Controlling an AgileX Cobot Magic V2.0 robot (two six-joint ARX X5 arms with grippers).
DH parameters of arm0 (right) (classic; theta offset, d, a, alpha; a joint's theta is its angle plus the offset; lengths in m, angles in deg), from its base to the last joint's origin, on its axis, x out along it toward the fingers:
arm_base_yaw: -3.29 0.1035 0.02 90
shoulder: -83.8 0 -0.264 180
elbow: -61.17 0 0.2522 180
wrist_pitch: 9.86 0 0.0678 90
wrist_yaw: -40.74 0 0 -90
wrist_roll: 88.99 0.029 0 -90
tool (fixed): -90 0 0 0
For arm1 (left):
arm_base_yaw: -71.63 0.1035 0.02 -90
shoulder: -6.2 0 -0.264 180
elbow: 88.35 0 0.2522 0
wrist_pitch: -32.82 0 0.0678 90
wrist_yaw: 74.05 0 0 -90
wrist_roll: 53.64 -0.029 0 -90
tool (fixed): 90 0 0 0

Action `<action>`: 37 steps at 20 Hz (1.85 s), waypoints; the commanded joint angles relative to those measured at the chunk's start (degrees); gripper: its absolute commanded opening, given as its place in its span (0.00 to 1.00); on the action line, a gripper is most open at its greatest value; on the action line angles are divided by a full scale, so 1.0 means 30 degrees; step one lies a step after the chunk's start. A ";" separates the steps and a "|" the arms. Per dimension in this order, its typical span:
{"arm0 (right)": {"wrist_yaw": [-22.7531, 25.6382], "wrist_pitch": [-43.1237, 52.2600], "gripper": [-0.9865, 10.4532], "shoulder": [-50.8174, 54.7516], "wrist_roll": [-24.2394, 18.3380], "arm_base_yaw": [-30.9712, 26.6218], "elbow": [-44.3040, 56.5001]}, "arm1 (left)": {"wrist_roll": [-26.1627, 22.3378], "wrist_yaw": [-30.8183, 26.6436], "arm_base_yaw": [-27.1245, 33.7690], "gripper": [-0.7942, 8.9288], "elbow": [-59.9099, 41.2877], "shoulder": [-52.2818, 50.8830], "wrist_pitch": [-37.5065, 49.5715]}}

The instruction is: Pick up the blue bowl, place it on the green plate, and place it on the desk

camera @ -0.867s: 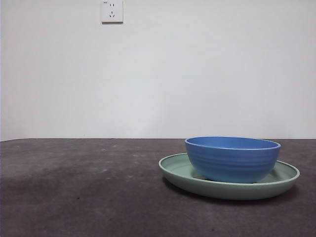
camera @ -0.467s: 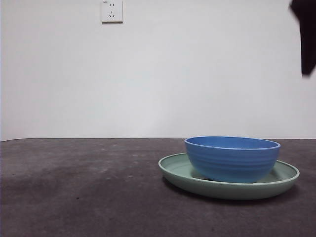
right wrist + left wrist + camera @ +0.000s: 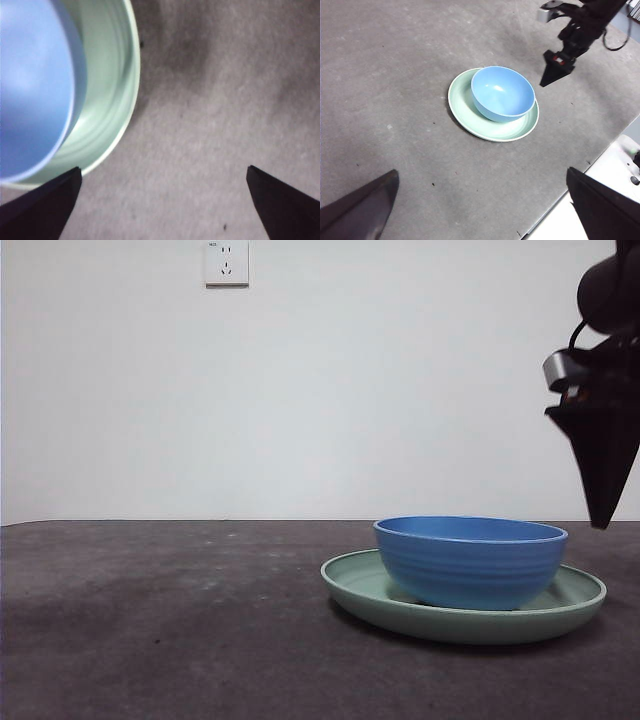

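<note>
The right tool [image 3: 600, 522] is held with jaws apart, above and beside the blue bowl [image 3: 470, 560] seated in the green plate [image 3: 350, 585].

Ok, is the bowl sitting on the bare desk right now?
No, the bowl sits inside the plate, which rests on the desk.

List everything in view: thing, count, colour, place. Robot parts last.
blue bowl: one, blue, sitting in the green plate.
green plate: one, pale green, on the desk under the bowl.
desk: one, dark grey.
wall socket: one, white, high on the white wall.
right gripper: one, black, jaws open, hanging above the desk beside the plate.
left gripper: one, black, jaws open, high above the desk, away from the plate.
</note>
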 commanded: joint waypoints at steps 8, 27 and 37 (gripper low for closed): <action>-0.0401 0.2288 0.43 -0.2237 -0.0466 0.0051 -0.0255 | 0.0051 -0.0058 -0.0160 0.79 0.0248 0.0095 0.0284; -0.3774 0.4983 0.24 -0.4401 -0.0656 0.0036 -0.0248 | 0.0058 -0.0058 -0.0160 0.79 0.0255 0.0095 0.0189; -0.4284 0.4932 0.10 -0.4670 -0.0648 -0.0146 -0.0248 | 0.0058 -0.0058 -0.0160 0.79 0.0255 0.0095 0.0153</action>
